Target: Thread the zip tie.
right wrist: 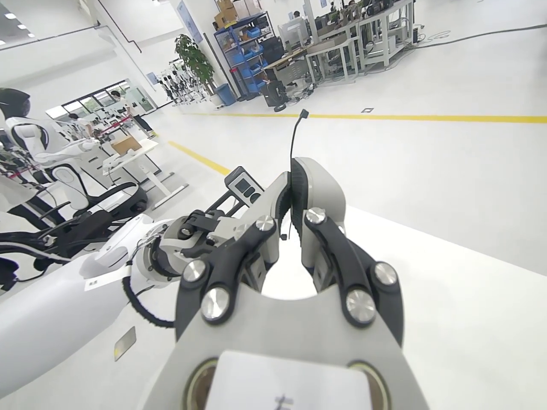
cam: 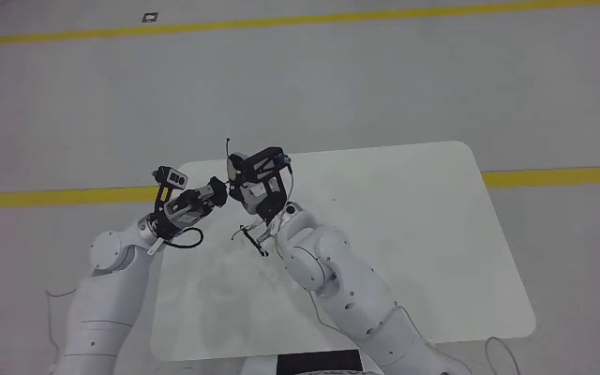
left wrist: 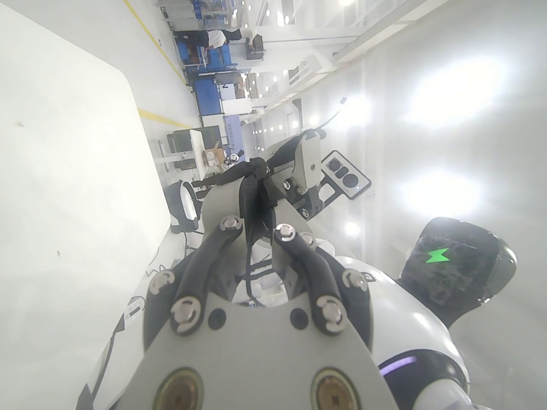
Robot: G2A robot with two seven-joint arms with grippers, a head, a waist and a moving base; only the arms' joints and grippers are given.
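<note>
Both arms meet in the air over the bench (cam: 403, 244) corner at about 10 o'clock on the top view, hands tip to tip, with the left one at 8 o'clock of the right. The right hand (right wrist: 294, 181) is clenched on the zip tie (right wrist: 294, 147), a thin black strip pinched between its dark ribbed pads. The long part sticks out past the fingertips, slightly bowed, and ends in the small square head (right wrist: 304, 113). On the top view it points toward 12 o'clock, past the bench edge and over the grey floor. A short bit of the strip hangs out behind the pads, inside the hand. The left hand (left wrist: 256, 185) is clenched too, pads pressed together right against the right hand's fingers. A thin black strand runs back between its fingers, but I can't tell whether that is the tie or whether this hand actually pinches it. The tie is off the bench, touching nothing but the hands. A yellow line (cam: 281, 21) crosses the floor at 12 o'clock.
</note>
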